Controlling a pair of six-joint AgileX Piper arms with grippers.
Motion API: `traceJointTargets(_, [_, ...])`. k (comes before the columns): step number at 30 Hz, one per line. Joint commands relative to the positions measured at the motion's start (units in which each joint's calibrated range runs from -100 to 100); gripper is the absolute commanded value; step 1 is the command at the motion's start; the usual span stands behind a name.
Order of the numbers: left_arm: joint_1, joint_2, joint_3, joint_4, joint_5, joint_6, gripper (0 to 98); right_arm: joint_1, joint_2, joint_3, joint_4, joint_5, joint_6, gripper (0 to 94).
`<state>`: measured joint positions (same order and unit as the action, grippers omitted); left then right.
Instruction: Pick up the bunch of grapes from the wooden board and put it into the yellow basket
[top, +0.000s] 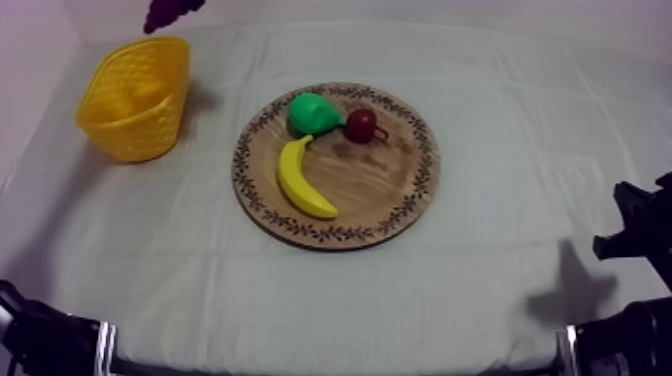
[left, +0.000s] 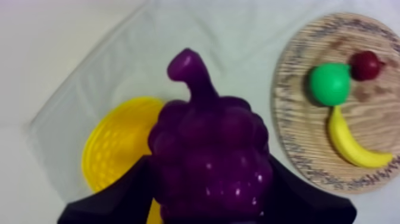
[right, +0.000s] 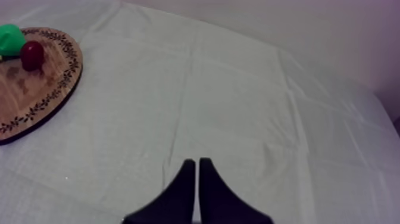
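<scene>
Hanging above the yellow latticed plastic basket (top: 135, 100), the glossy purple bunch of toy grapes (left: 208, 161) sits clamped at its broad body between my left black fingers (left: 119, 196); it looks light, stiff, probably slippery. My right fingers (right: 178, 199) lie together, empty, over the bench (right: 238, 89).

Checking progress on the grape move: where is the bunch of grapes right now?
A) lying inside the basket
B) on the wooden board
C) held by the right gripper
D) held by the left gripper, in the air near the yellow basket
D: the left gripper is shut on the bunch of grapes, with the yellow basket just beneath and beside it.
</scene>
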<state>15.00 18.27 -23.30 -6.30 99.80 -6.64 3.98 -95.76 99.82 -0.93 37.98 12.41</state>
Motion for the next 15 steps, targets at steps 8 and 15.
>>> traceJointTargets(8, [-5.7,2.2,-2.2,-0.67,0.0,0.0,42.2,0.0,0.0,0.0,0.0,0.0,0.0,0.3])
traceJointTargets(15, [-7.6,4.6,-2.1,-0.21,0.0,1.6,42.7,0.0,0.0,0.0,0.0,0.0,0.0,0.3])
